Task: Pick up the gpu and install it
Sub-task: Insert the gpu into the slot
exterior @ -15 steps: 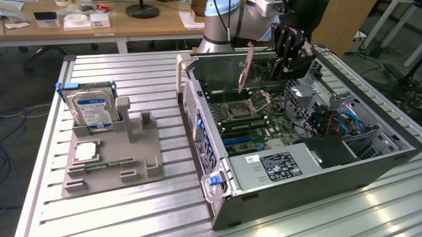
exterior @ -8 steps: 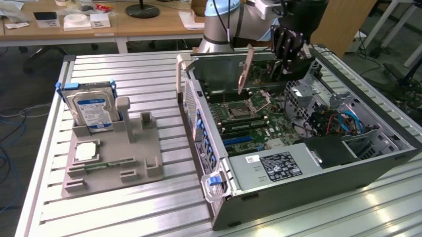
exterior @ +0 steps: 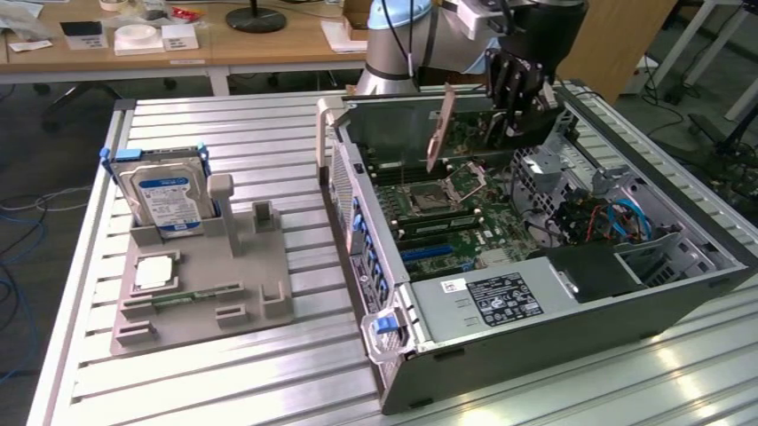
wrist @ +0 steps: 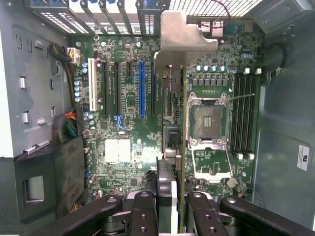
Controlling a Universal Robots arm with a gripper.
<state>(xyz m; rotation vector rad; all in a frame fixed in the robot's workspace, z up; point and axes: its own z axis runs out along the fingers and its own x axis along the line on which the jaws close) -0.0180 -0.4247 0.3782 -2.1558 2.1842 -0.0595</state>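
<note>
The gpu [exterior: 441, 129] hangs edge-down above the open computer case [exterior: 663, 302], its grey metal bracket [wrist: 184, 37] at the end far from my gripper. My gripper [exterior: 512, 124] is shut on the card's other end. In the wrist view the gpu [wrist: 181, 147] shows edge-on, running out from between my black fingers [wrist: 142, 211]. Below it lies the motherboard [wrist: 128, 123]. The card sits over the strip between the blue expansion slot [wrist: 141, 88] and the CPU socket [wrist: 209, 120], apart from the board.
On the exterior view's left a grey fixture [exterior: 255, 302] holds a silver hard drive [exterior: 166, 195] and a green memory stick [exterior: 177, 297]. The case walls, drive cage [exterior: 616, 222] and power supply [exterior: 498, 297] surround the board. A wooden desk [exterior: 284, 44] stands behind.
</note>
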